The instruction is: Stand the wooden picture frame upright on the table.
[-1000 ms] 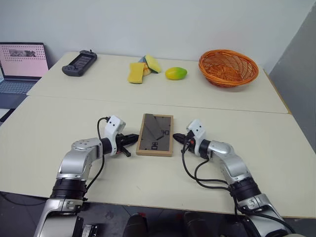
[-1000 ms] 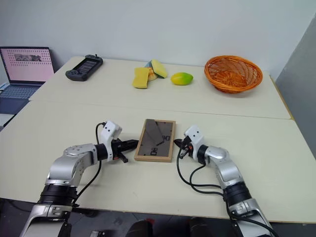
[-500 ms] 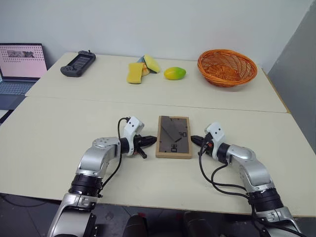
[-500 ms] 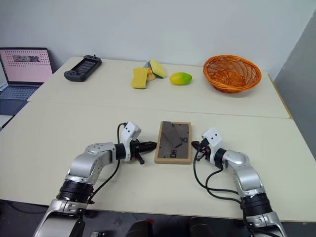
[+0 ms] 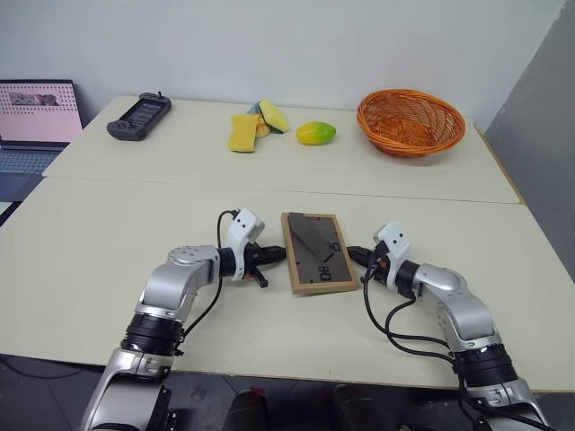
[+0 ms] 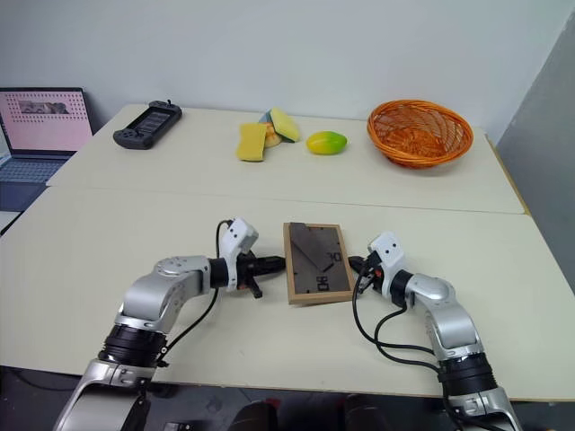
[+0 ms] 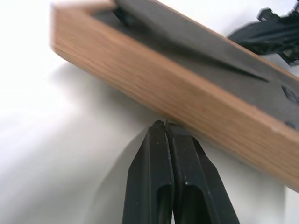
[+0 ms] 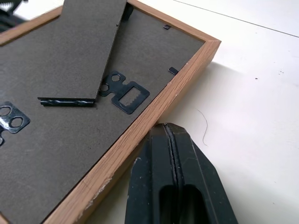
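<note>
My left gripper (image 5: 280, 254) and right gripper (image 5: 351, 255) are pinching shut, tips pressing the wooden picture frame (image 5: 315, 252) lying face down from 9 and 3 o'clock, blocking both sides. Bare table (image 5: 108, 242) is lying open at 6 o'clock and out at 9 and 3. Toward 12, past the seam, sponges (image 5: 244, 131), a mango (image 5: 315, 134), a basket (image 5: 411, 121) at 1 and a game controller (image 5: 139, 117) at 10 are crowding the far edge.
</note>
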